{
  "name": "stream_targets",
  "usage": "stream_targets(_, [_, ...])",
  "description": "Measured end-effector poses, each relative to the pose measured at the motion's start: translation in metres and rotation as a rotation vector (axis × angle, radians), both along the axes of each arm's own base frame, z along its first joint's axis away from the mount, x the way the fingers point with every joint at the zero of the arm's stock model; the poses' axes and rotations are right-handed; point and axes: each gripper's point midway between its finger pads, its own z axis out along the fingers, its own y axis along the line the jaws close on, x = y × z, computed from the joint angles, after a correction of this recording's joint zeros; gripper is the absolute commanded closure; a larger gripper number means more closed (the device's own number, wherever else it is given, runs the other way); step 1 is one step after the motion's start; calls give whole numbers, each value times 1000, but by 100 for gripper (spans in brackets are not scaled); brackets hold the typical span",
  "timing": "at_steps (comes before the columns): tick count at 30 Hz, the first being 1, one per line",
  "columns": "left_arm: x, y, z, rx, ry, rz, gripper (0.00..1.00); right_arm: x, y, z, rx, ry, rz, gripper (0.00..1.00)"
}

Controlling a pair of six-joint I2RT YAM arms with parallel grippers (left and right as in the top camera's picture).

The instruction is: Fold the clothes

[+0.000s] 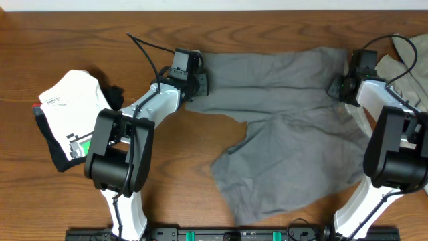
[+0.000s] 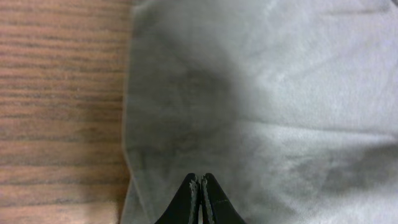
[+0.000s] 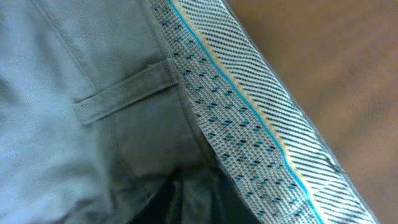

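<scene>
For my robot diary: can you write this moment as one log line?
task: fold clothes | grey shorts: spread out, unfolded | left gripper: shut, at leg hem | right gripper: at waistband, state unclear

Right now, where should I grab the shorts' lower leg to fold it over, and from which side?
Pinch the lower leg's hem near a corner, coming from the left over bare table. The shorts lie flat with that hem free and facing left; the waistband sits at the right.
</scene>
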Motion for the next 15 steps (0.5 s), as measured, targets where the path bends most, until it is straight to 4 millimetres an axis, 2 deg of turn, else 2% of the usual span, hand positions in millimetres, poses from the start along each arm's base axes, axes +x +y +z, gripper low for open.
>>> stream_targets(3, [-10, 3, -7, 15, 50, 0, 93, 11, 7, 1, 25, -40, 55, 72])
stream_targets(6, [-29, 9, -12, 42, 129, -4, 86, 6, 14, 3, 44, 6, 108, 67])
stream_targets(8, [-43, 13, -5, 56, 170, -4, 83, -4, 17, 4, 53, 64, 134, 64])
stream_targets(11, [-62, 20, 26, 61, 188, -3, 83, -20, 18, 14, 45, 140, 157, 62])
stream_targets(12, [-71, 22, 42, 59, 188, -4, 79, -25, 16, 26, 34, 153, 159, 60])
stream_targets(13, [-77, 24, 54, 58, 185, -7, 79, -30, 16, 37, 24, 158, 162, 60])
stream_targets(15, [-96, 26, 79, 45, 195, -15, 79, -40, 15, 74, 0, 139, 167, 59])
